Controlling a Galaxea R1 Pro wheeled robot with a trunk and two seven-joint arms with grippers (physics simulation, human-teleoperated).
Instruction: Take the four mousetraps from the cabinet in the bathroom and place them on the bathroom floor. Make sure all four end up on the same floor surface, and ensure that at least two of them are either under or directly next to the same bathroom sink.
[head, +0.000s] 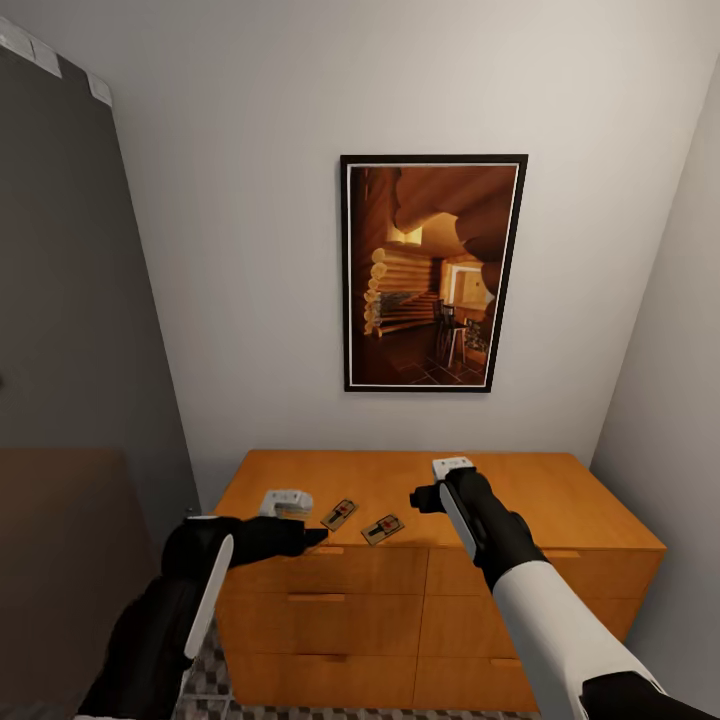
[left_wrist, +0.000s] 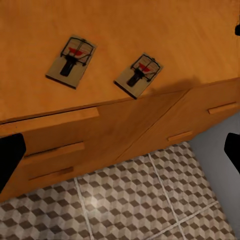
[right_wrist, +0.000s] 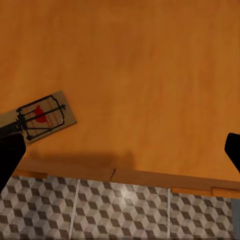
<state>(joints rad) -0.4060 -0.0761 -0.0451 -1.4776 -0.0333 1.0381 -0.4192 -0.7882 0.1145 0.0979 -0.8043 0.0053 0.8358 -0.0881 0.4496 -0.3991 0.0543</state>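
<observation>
Two mousetraps (head: 339, 514) (head: 382, 529) lie flat on the orange-brown cabinet (head: 560, 500), near its front edge. In the left wrist view both mousetraps (left_wrist: 71, 61) (left_wrist: 139, 75) show on the cabinet top (left_wrist: 150, 25), with the cube-patterned bathroom floor (left_wrist: 125, 200) below. My left gripper (head: 305, 537) hovers open at the front edge, just left of the traps. My right gripper (head: 420, 497) is open above the top, just right of them. In the right wrist view one mousetrap (right_wrist: 42, 116) lies close to one finger (right_wrist: 10, 155). The sink is out of view.
A framed cabin picture (head: 432, 272) hangs on the white wall behind the cabinet. A dark grey wall (head: 70, 350) stands at the left and a white side wall (head: 680, 400) close on the right. Drawer handles (head: 316, 597) face me.
</observation>
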